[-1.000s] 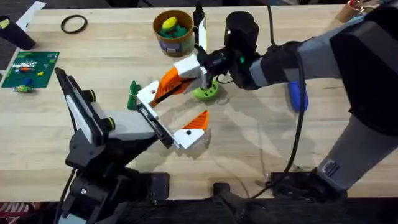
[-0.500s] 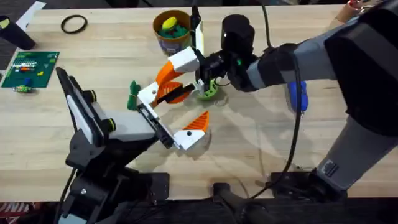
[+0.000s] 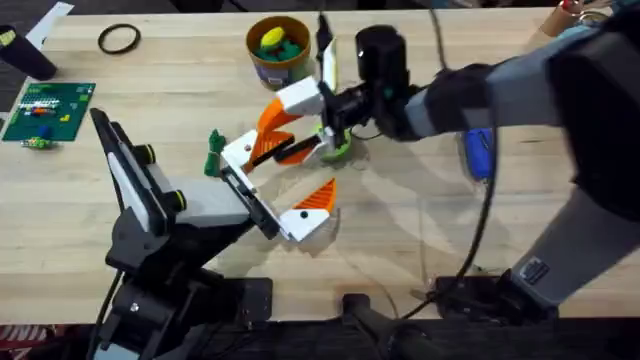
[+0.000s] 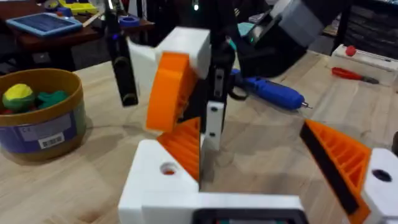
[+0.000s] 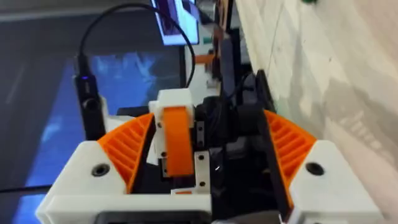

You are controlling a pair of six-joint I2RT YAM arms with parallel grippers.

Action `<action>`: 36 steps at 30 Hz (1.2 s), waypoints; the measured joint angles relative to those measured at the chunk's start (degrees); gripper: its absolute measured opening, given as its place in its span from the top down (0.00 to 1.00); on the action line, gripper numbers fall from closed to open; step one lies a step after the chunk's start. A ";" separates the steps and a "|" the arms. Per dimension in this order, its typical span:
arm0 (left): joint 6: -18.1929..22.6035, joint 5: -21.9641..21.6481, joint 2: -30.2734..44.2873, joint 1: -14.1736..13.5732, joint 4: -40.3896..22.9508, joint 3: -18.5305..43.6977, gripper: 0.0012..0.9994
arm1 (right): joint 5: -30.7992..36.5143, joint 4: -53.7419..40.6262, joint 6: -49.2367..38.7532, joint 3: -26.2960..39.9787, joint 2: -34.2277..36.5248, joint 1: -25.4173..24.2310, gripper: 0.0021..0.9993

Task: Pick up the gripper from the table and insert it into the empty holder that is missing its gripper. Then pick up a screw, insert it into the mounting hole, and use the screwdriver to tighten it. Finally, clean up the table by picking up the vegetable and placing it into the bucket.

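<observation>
My right gripper [image 3: 305,112] is open and empty. It is over the holder [image 3: 238,152], the white bracket of my left arm, which already has its orange gripper in place. In the left wrist view my right gripper's orange tip [image 4: 166,93] hangs just above the bracket's mounting hole [image 4: 168,168]. The right wrist view has the holder's gripper between my orange pads [image 5: 124,149]. My left gripper [image 3: 277,180] stands open. The blue screwdriver [image 3: 478,152] lies at the right. The bucket [image 3: 262,70] stands behind. A lime-green vegetable [image 3: 338,150] lies under my right gripper. The screw is out of view.
A dark green piece [image 3: 213,152] lies just left of the holder. The bucket holds yellow and green toys [image 3: 276,42]. A green card [image 3: 45,108] and a black ring [image 3: 119,39] sit at the far left. The right arm's cable [image 3: 480,230] trails across the table's right side.
My right gripper has moved only slightly over the holder. The left arm has not moved.
</observation>
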 joint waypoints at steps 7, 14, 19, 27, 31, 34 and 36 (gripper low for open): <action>0.01 0.00 0.00 0.00 -0.01 0.00 0.01 | 3.57 -18.62 -16.08 6.24 -7.82 -7.52 0.00; 0.01 0.01 0.00 0.00 -0.01 0.00 0.01 | 14.85 -55.28 -38.03 19.09 -12.72 -14.19 0.00; 0.01 0.11 0.00 0.00 -0.01 0.00 0.01 | 33.88 -79.33 -54.49 28.33 -14.32 -15.45 0.00; 0.01 0.29 0.01 0.00 -0.01 0.00 0.01 | 65.22 -100.57 -74.01 41.11 -15.73 -9.75 0.00; 0.01 0.44 0.00 0.00 -0.01 0.00 0.01 | 74.92 -103.23 -76.68 41.38 -15.71 -4.71 0.00; 0.01 0.47 0.00 0.00 -0.01 0.00 0.01 | 78.78 -103.43 -77.67 41.38 -15.73 -0.85 0.00; 0.01 0.51 0.00 0.00 -0.01 0.00 0.01 | 80.25 -103.59 -78.20 41.38 -15.71 1.48 0.00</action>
